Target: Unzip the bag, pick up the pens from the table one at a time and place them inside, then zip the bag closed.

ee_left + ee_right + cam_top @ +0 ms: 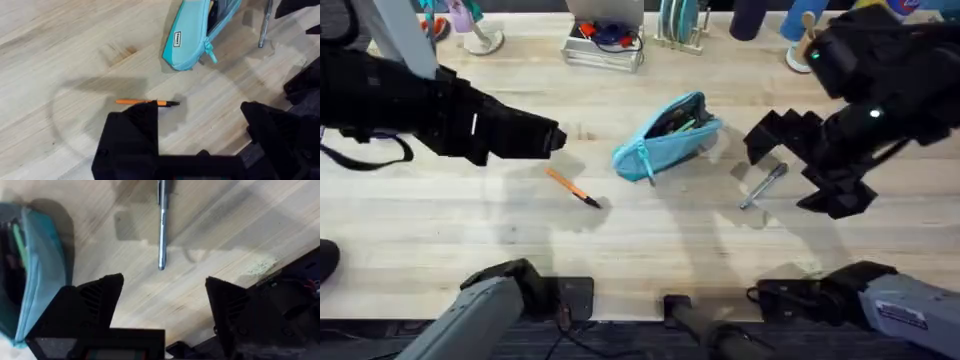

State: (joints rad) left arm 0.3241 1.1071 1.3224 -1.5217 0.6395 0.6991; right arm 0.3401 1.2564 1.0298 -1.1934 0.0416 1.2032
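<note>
Pale plank-grain wooden table (650, 250) seen from above, with two black robot arms reaching in from either side. At the centre lies a light blue soft fabric pencil pouch (667, 138), its top zipper already open so the dark lining and a few items inside show, among them something green.

Left of the pouch, a slim orange pen with a black tip (572, 187) lies flat on the wood, apart from the pouch. The left gripper (556, 139) hovers just above and to the left of this pen, not touching it. In the left wrist view its two black fingers (132, 135) stand spread apart with nothing between them, and the orange pen (148, 102) lies just beyond one fingertip.

Right of the pouch, a slim silver-grey metallic pen (763, 186) lies on the table, near the pouch but not touching it. The right gripper (775, 140) hangs over it. In the right wrist view its black fingers (97, 297) are wide apart and empty, and the silver pen (162, 225) lies on the wood beyond the gap between them, with the blue pouch (42, 260) off to one side.

Along the far edge of the table stand a wire basket (604, 45), a rack of plates (680, 25) and some cups; nothing lies between either gripper and its pen.
</note>
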